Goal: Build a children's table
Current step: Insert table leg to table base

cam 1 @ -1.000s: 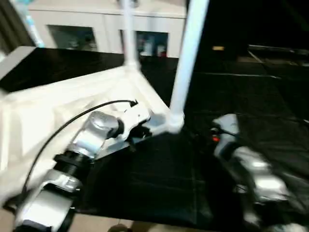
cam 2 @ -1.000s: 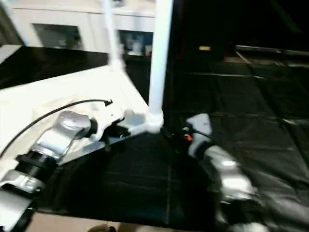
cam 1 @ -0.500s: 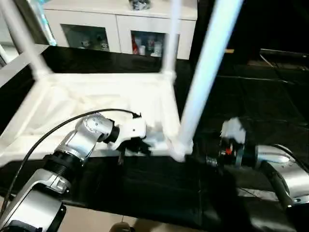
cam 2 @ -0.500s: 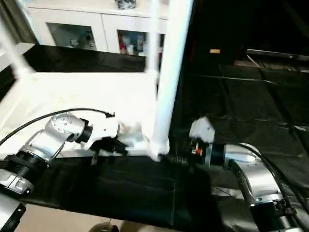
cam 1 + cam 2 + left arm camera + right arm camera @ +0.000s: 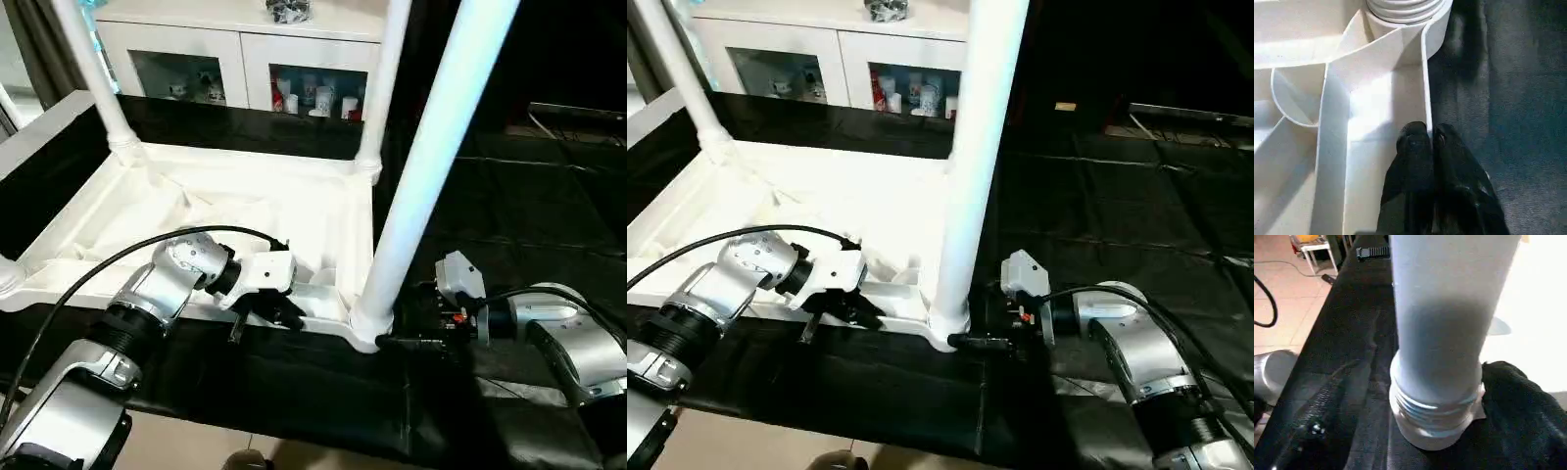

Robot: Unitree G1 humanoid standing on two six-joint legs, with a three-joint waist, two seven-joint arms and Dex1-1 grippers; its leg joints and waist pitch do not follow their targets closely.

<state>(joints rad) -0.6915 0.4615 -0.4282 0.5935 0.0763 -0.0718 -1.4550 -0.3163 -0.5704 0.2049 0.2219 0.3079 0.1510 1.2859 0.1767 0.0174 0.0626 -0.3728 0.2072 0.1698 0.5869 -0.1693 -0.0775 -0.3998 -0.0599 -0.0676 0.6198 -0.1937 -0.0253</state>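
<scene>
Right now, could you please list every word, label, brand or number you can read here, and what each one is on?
None can be read.
The tabletop and legs are plain white.
Items behind the cabinet glass: any labels are too small to read.

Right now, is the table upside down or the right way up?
Upside down. The tabletop lies with its ribbed underside facing up, and the legs rise upward from its corner sockets.

No readable text, labels, brands, numbers or signs anywhere, cabinet point(image 5: 245, 49) items too small to make out
</scene>
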